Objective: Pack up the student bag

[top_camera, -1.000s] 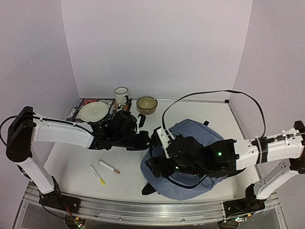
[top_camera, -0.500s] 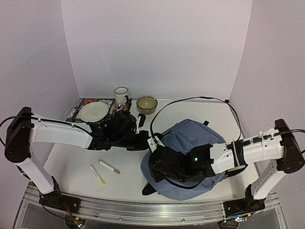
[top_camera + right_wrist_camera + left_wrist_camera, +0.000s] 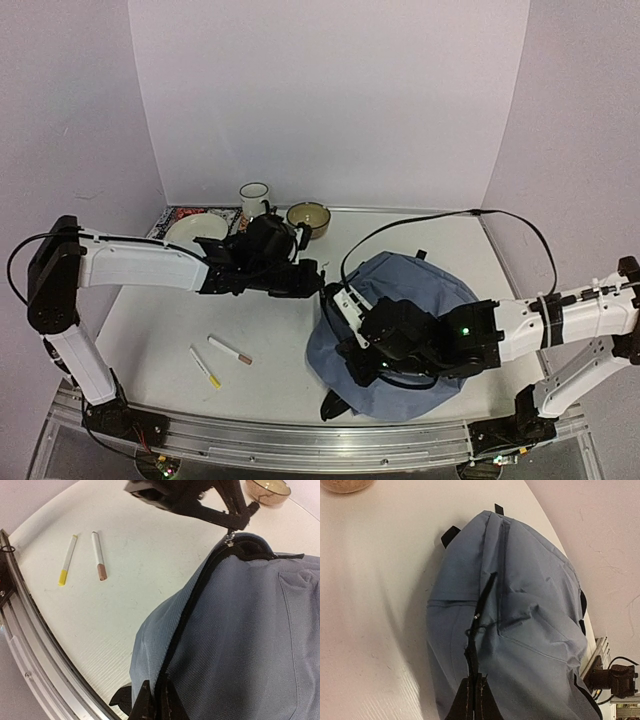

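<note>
Big soft grey-blue fabric backpack (image 3: 430, 290) lies flat on the white bench (image 3: 150, 340), right of centre and close to the near edge, w/ a black strap end (image 3: 335, 405) sticking out at its near-left corner. Left arm's fingers (image 3: 475, 702) are pinched shut on the thin black zip pull (image 3: 480, 605) at the bag's left edge, the pull drawn taut. From the right wrist cam the same fingers (image 3: 234, 525) sit right at the small metal slider (image 3: 230, 539) at the top of the black zip line (image 3: 187, 615). Right arm's fingers (image 3: 156, 700) are closed tight on the fabric along that zip line, lower down toward the bag's near end. From above they're mostly hidden under the wrist (image 3: 352, 368), approx. on the bag's left flank. Can't tell whether the zip is open or shut. Left of the bag, well apart from it, two white marker pens lie near each other on the bench: one w/ a yellow end (image 3: 205, 367), one w/ a brown end (image 3: 230, 350). At the back: a white enamel mug w/ dark rim (image 3: 254, 198), an amber glass bowl (image 3: 308, 218) beside it, and a cream round plate (image 3: 190, 230) resting on a patterned flat mat (image 3: 165, 222), partly covered by the left arm.
</note>
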`<control>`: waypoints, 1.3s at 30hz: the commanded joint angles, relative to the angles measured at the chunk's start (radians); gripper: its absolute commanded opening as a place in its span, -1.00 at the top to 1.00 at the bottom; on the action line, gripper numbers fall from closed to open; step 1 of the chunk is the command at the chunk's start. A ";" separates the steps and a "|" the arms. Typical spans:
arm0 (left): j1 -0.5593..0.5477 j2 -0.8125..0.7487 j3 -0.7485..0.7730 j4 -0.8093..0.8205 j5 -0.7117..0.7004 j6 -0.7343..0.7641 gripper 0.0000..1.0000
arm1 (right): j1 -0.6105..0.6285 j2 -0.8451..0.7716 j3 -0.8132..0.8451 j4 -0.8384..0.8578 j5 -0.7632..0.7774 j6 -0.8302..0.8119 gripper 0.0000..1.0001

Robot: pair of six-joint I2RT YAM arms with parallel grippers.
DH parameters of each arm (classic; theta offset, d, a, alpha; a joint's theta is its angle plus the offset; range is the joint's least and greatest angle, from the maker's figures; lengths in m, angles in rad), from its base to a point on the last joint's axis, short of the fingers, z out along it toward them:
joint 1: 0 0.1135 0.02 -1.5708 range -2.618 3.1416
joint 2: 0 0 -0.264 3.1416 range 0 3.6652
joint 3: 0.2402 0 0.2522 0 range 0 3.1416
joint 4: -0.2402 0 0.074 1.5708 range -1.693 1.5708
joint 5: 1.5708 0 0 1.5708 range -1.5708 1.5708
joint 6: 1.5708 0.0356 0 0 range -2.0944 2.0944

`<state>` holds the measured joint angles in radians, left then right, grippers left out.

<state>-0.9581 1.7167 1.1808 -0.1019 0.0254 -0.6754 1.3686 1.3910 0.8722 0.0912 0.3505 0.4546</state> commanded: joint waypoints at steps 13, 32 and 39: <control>0.091 0.311 0.298 0.000 -0.107 0.098 1.00 | 0.024 -0.177 -0.043 0.113 -0.333 -0.235 1.00; 0.128 -0.088 -0.060 -0.001 -0.199 0.074 0.91 | 0.009 0.217 0.199 0.156 -0.255 -0.273 0.67; 0.130 -0.221 -0.179 -0.011 -0.266 0.088 0.39 | -0.018 0.191 0.237 0.062 -0.238 -0.176 -0.25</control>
<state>-0.8305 1.5700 1.0226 -0.1385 -0.1594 -0.6048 1.3685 1.6218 1.0596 0.2111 0.1075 0.2154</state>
